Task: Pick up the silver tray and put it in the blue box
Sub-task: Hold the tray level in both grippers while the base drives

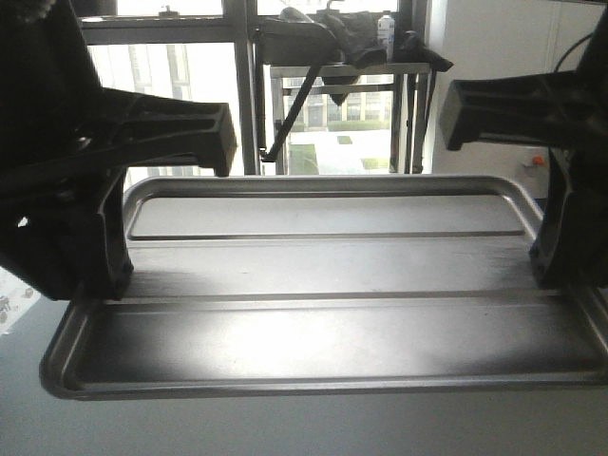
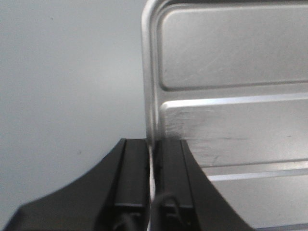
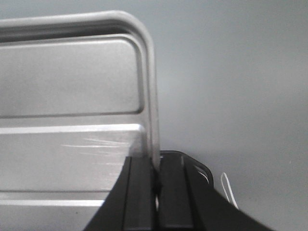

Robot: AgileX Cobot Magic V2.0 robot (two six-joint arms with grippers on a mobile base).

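The silver tray [image 1: 323, 313] fills the front view, held level in the air with its two long ridges running left to right. My left gripper [image 1: 106, 277] is shut on the tray's left rim. In the left wrist view the rim [image 2: 150, 96] runs down between the two black fingers [image 2: 134, 168] of my left gripper [image 2: 152, 159]. My right gripper [image 1: 560, 271] is shut on the tray's right rim. In the right wrist view the rim [image 3: 153, 96] enters between the shut fingers [image 3: 140, 187] of my right gripper [image 3: 156, 175]. The blue box is out of view.
Windows and a grey table [image 1: 342, 66] carrying dark objects and a white bottle [image 1: 385, 33] stand behind. A plain grey surface [image 2: 67, 77] lies under the tray in both wrist views. A thin white wire loop [image 3: 225, 185] sits beside the right gripper.
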